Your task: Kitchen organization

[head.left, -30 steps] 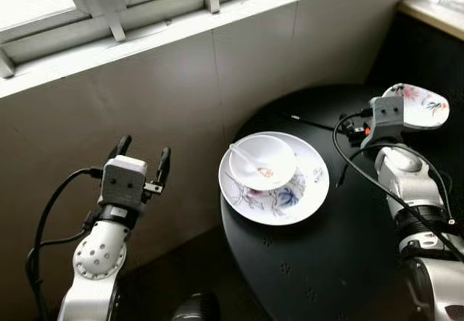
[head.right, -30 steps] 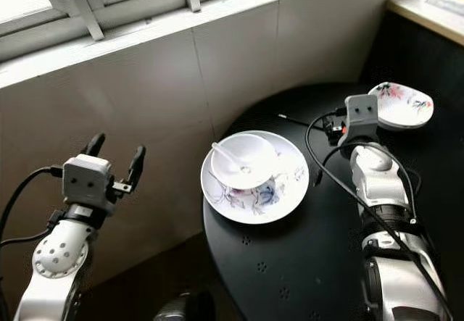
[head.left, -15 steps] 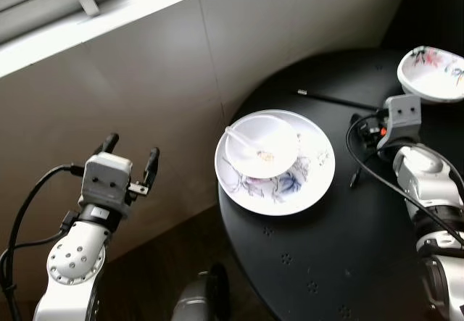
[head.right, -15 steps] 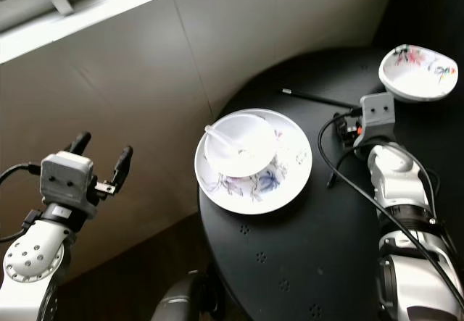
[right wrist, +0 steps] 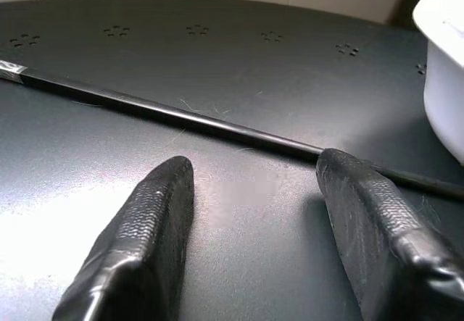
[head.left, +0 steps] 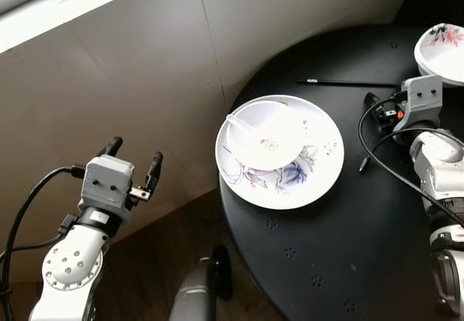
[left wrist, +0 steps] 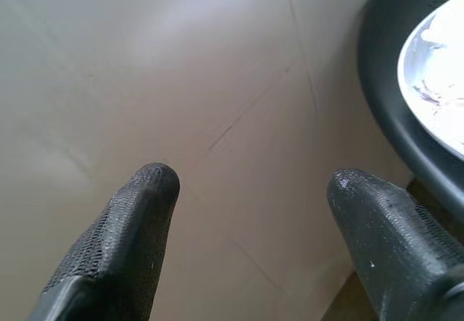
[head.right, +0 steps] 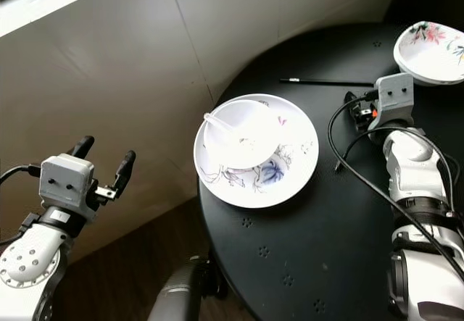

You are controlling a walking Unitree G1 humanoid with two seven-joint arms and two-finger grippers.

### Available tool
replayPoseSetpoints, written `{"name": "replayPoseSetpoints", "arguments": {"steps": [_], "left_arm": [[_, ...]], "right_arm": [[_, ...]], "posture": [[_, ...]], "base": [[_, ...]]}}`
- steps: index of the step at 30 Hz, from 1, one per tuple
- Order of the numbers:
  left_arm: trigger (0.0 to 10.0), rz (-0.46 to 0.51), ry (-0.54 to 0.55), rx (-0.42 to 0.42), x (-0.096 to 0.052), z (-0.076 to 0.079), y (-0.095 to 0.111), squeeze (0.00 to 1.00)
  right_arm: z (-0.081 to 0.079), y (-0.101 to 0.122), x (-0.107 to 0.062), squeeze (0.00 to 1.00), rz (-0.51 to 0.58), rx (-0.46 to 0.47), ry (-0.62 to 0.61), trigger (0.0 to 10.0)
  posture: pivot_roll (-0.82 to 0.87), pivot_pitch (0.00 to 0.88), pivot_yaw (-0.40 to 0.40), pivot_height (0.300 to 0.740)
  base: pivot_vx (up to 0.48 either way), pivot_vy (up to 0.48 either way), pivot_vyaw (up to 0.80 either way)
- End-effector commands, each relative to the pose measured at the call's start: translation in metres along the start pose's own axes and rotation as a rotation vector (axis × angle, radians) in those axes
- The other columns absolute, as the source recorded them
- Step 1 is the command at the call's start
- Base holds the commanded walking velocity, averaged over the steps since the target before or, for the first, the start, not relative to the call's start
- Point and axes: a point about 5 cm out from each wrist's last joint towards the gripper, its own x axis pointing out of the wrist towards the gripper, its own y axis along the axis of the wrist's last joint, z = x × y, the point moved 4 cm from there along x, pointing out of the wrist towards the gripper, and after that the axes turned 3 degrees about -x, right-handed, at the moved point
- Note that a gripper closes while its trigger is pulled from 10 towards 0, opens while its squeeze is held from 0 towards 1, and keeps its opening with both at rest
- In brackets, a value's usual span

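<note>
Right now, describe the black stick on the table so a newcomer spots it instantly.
On the round black table, look past the big flowered plate toward the wall. The black stick lies flat there, just ahead of the right claw. It is the one thin, straight, dark item; its neighbours are white dishes.

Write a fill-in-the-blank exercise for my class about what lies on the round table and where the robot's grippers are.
1. The small white bowl sits on the flowered ____.
2. Inside that bowl lies a white ____.
3. The right gripper is open just above a thin black ____.
4. The left gripper is held before the ____, off the black table.

Missing: plate; spoon; chopstick; wall
</note>
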Motion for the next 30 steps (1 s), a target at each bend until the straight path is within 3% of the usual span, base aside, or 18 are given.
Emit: {"name": "replayPoseSetpoints", "arguments": {"steps": [1, 9, 12, 14, 24, 30], "left_arm": [[10.0, -0.014, -0.006, 0.010, -0.003, -0.001, 0.000, 0.00], [10.0, -0.016, 0.001, 0.015, -0.007, -0.004, 0.003, 0.00], [10.0, -0.020, 0.002, 0.016, -0.008, -0.005, 0.003, 0.00], [10.0, -0.024, 0.001, 0.016, -0.008, -0.004, 0.003, 0.00], [10.0, -0.035, -0.003, 0.017, -0.011, -0.004, 0.002, 0.00], [10.0, -0.039, -0.005, 0.021, -0.011, -0.004, 0.002, 0.00]], "right_arm": [[-0.003, -0.006, -0.001, 0.00, -0.019, -0.009, 0.010, 10.0], [0.020, 0.009, 0.009, 0.00, -0.007, -0.016, -0.055, 10.0], [0.022, 0.017, 0.012, 0.00, 0.017, -0.017, -0.053, 10.0], [0.016, 0.033, 0.018, 0.00, 0.091, 0.001, -0.015, 10.0], [-0.013, 0.056, 0.027, 0.00, 0.198, 0.022, 0.094, 10.0], [-0.001, 0.053, 0.030, 0.00, 0.172, 0.076, 0.058, 10.0]], "posture": [[0.09, 0.377, 0.141, 0.740], [0.11, 0.384, 0.139, 0.740], [0.11, 0.386, 0.140, 0.740], [0.12, 0.392, 0.140, 0.740], [0.13, 0.400, 0.145, 0.740], [0.14, 0.394, 0.149, 0.740]], "base": [[0.000, 0.000, 0.00], [0.000, 0.000, 0.00], [0.000, 0.000, 0.00], [0.000, 0.000, 0.00], [0.000, 0.000, 0.00], [0.000, 0.000, 0.00]]}}
